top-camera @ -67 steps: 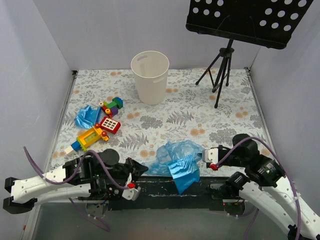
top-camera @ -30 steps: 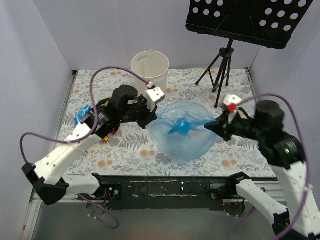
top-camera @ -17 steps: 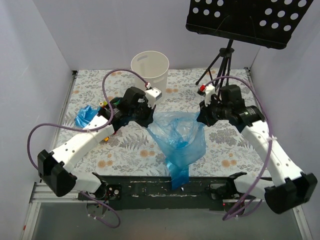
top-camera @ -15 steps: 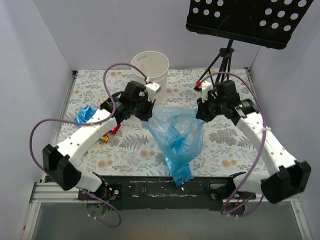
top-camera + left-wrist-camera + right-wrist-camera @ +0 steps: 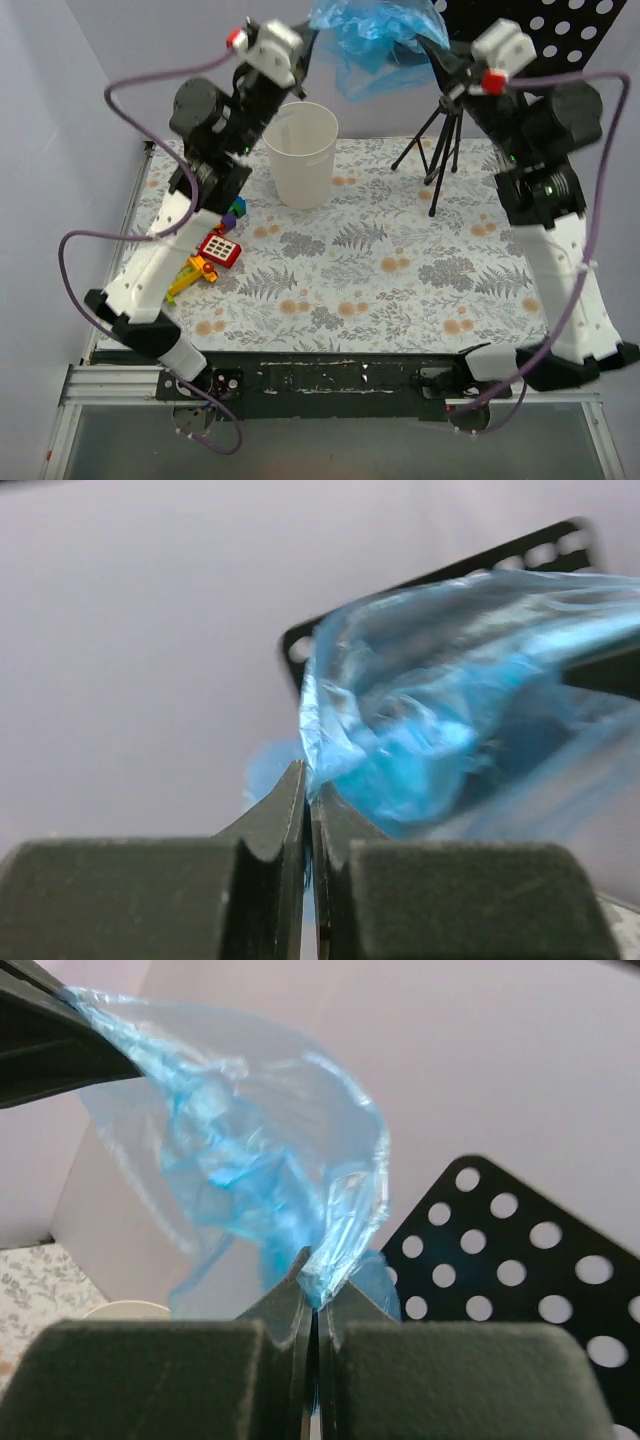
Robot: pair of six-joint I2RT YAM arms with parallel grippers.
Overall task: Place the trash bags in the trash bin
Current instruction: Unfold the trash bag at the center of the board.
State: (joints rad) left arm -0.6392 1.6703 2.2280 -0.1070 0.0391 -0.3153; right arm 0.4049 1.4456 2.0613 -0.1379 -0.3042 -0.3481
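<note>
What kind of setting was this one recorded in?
Probably a staged robot test cell, not a real room: plain pale wall panels box in a floral-patterned tabletop, and the props are mismatched: a cream-white round plastic bin, multicoloured toy blocks, a black perforated music stand.

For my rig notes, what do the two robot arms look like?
The left arm and right arm have white links, black joints, a purple cable and a white wrist block with a red dot. Each end effector has dark wedge-shaped fingers.
</note>
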